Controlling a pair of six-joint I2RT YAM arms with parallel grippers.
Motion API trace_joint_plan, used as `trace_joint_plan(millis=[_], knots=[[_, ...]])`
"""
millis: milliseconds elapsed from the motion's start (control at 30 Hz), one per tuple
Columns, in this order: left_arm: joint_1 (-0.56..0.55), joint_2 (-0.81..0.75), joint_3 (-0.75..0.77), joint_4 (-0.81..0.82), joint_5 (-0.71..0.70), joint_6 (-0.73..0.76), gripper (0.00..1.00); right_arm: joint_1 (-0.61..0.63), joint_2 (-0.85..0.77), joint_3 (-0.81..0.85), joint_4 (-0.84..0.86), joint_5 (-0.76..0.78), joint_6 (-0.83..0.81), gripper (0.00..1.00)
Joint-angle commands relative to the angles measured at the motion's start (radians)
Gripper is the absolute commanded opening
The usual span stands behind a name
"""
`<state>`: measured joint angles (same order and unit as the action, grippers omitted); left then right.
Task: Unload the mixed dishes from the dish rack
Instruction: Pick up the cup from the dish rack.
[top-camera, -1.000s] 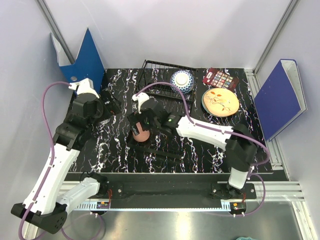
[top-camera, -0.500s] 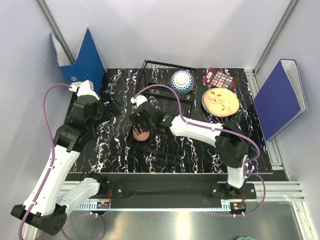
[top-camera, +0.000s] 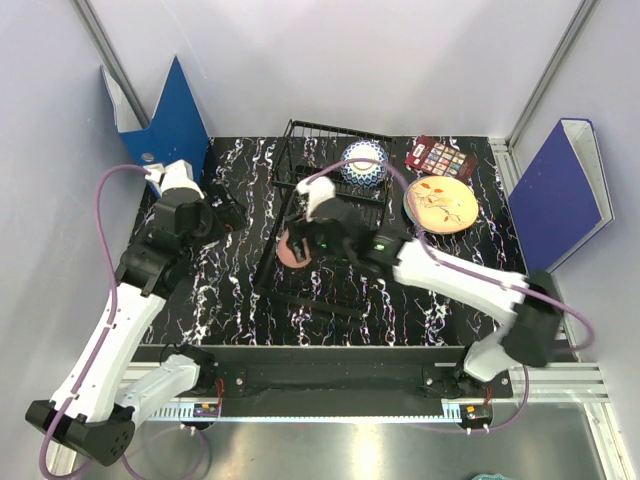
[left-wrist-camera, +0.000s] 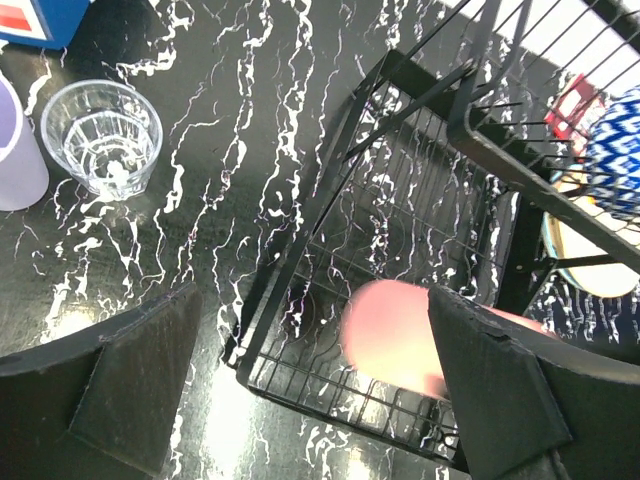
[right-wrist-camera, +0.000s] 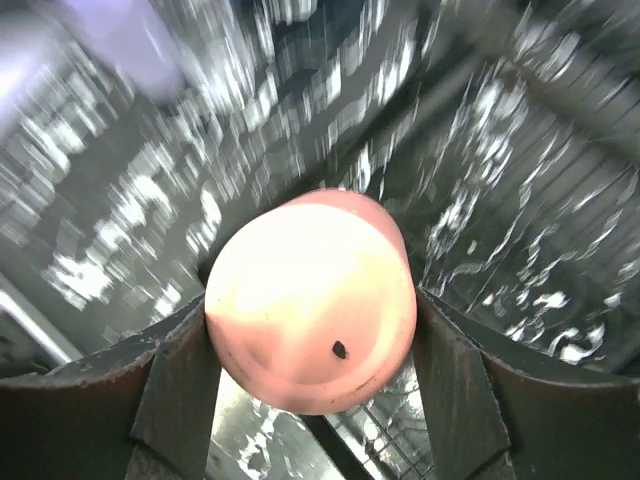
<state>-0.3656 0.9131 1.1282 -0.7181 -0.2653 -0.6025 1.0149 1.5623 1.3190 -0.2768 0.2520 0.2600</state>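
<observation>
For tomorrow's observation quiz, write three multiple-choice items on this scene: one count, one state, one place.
1. How many blue binders stand beside the table?
A one
B two
C three

2. The right gripper is:
A open
B shut on nothing
C shut on the pink cup

3. The bowl sits:
A in the rack
B on a binder
C under the pink cup

Answers:
1 B: the top view shows one binder at each side.
2 C: in the right wrist view its fingers press the cup's sides.
3 A: it rests in the rack's raised far part.
</observation>
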Motion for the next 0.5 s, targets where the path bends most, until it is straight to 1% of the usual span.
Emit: trace_joint_plan(millis=[0, 33, 67, 100, 133, 167, 233, 267, 300, 333, 367, 400, 433, 467], knots=[[-0.001, 0.021, -0.031, 0.130, 0.062, -0.014, 0.99, 0.010, -0.299, -0.084, 0.140, 0.142, 0.024, 0.08], [-0.001, 0.024, -0.037, 0.152, 0.092, -0.026, 0.99, 0.010, -0.333, -0.110, 0.158, 0.185, 0.018, 0.01], [-0.001, 0.035, -0.042, 0.172, 0.122, -0.029, 0.99, 0.004, -0.361, -0.150, 0.174, 0.255, 0.006, 0.00], [-0.001, 0.038, -0.051, 0.219, 0.193, -0.036, 0.99, 0.001, -0.404, -0.164, 0.176, 0.279, 0.005, 0.00], [-0.001, 0.043, -0.059, 0.248, 0.234, -0.048, 0.99, -0.009, -0.425, -0.178, 0.176, 0.283, 0.027, 0.00], [-0.001, 0.040, -0.070, 0.282, 0.330, -0.054, 0.99, -0.016, -0.447, -0.207, 0.183, 0.250, 0.045, 0.00], [0.001, 0.027, -0.125, 0.451, 0.459, -0.091, 0.99, -0.039, -0.516, -0.246, 0.211, 0.225, 0.109, 0.00], [0.005, 0.015, -0.151, 0.532, 0.615, -0.112, 0.99, -0.044, -0.539, -0.294, 0.244, 0.237, 0.128, 0.00], [0.007, 0.013, -0.197, 0.701, 0.677, -0.143, 0.99, -0.067, -0.574, -0.312, 0.251, 0.246, 0.148, 0.00], [0.008, 0.010, -0.214, 0.773, 0.717, -0.208, 0.99, -0.088, -0.590, -0.332, 0.255, 0.222, 0.200, 0.00], [0.010, 0.009, -0.226, 0.831, 0.766, -0.235, 0.99, -0.120, -0.606, -0.372, 0.267, 0.184, 0.234, 0.00], [0.011, 0.003, -0.246, 0.927, 0.784, -0.258, 0.99, -0.181, -0.648, -0.400, 0.306, 0.135, 0.269, 0.00], [0.013, 0.001, -0.257, 0.974, 0.804, -0.294, 0.99, -0.220, -0.669, -0.465, 0.342, 0.024, 0.338, 0.00], [0.013, 0.000, -0.268, 1.027, 0.852, -0.315, 0.99, -0.251, -0.688, -0.502, 0.446, -0.037, 0.373, 0.00]])
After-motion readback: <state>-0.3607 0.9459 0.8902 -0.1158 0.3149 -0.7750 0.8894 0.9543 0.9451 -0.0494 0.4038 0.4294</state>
